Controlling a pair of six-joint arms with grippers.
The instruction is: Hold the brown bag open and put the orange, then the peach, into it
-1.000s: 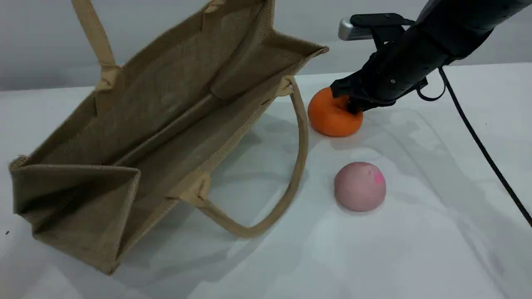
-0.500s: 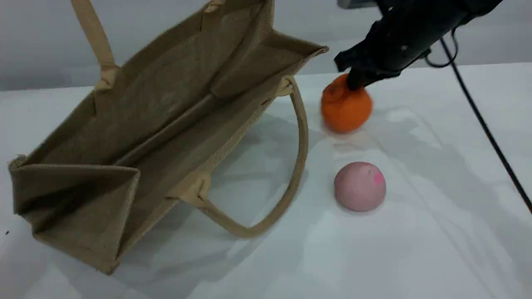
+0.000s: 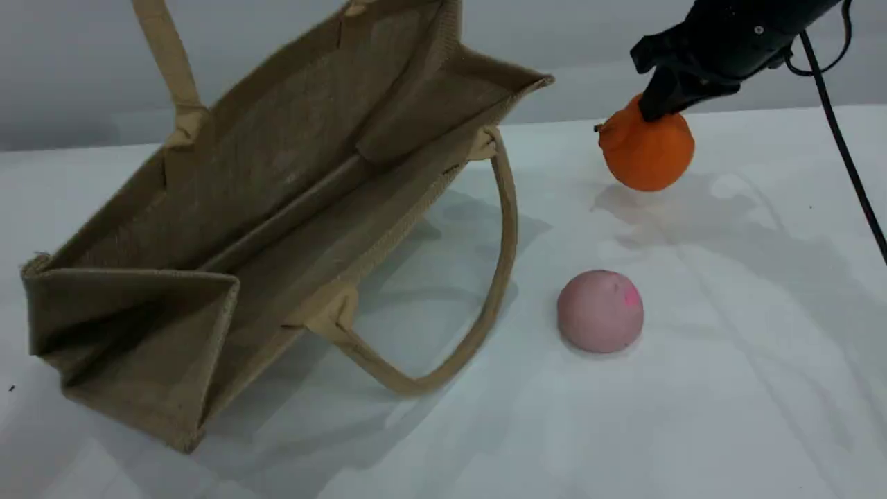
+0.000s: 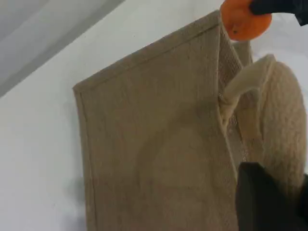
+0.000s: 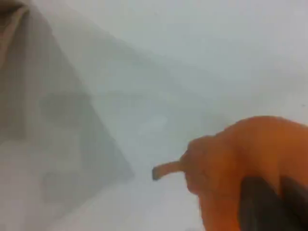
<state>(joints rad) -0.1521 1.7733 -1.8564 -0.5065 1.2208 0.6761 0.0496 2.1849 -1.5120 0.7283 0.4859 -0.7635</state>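
The orange [image 3: 646, 154] hangs clear of the table [image 3: 693, 416], right of the bag [image 3: 263, 208], pinched at its top by the right gripper [image 3: 657, 104], whose arm is cut off by the frame. The peach [image 3: 600, 311] rests near the bag's drooping handle [image 3: 502, 277]. The other handle [image 3: 166, 62] runs out of frame.

Left wrist: the left gripper [image 4: 269, 202], a dark blur, is clamped on the fuzzy handle [image 4: 281, 130].

Right wrist: blurred orange [image 5: 245, 168] fills the corner, fingertips [image 5: 269, 204] closed on it.

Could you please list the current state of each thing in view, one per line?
brown bag: tilted, mouth open, far handle pulled up.
orange: lifted off the table, pinched at its top.
peach: resting on the table, untouched.
right gripper: shut on the orange.
left gripper: shut on the far handle.
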